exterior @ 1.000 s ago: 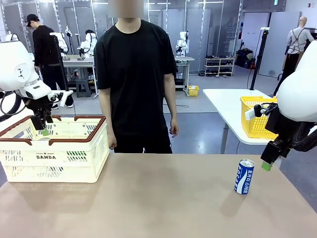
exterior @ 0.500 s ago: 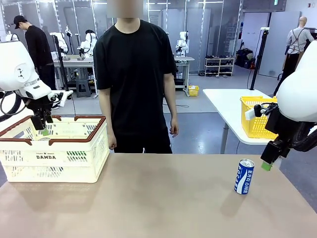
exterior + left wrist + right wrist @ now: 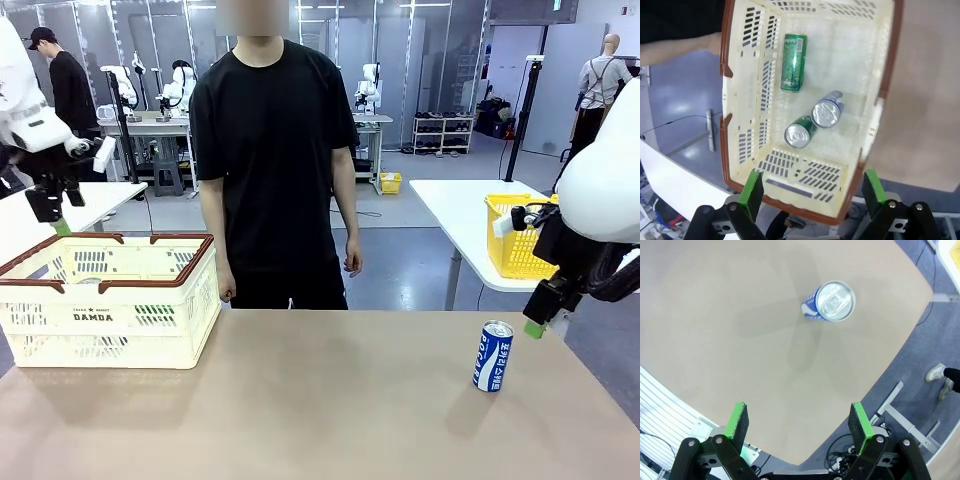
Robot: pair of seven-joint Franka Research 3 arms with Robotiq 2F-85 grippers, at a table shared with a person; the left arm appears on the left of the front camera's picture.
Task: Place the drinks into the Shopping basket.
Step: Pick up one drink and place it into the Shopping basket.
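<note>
The Shopping basket (image 3: 100, 284), cream with a reddish-brown rim, stands at the table's left. Looking down in the left wrist view, the basket (image 3: 752, 90) holds three drinks: a green can (image 3: 792, 62) lying flat, a second green can (image 3: 799, 134) and a blue and white can (image 3: 826, 110), both seen top-on. My left gripper (image 3: 58, 224) (image 3: 811, 187) hangs open high above the basket's near left end. Another blue and white can (image 3: 492, 356) (image 3: 830, 301) stands upright at the table's right. My right gripper (image 3: 537, 324) (image 3: 799, 421) hovers open just right of and above it.
A person in a black shirt (image 3: 272, 150) stands at the far edge with both hands down; a forearm (image 3: 680, 47) lies beyond the basket. A yellow mesh basket (image 3: 518, 238) sits on a white side table at the right. Bare tabletop (image 3: 330, 400) spans the middle.
My left gripper has risen and drawn back to the left, out of the basket's mouth. The right gripper has barely moved. The cans have not moved.
</note>
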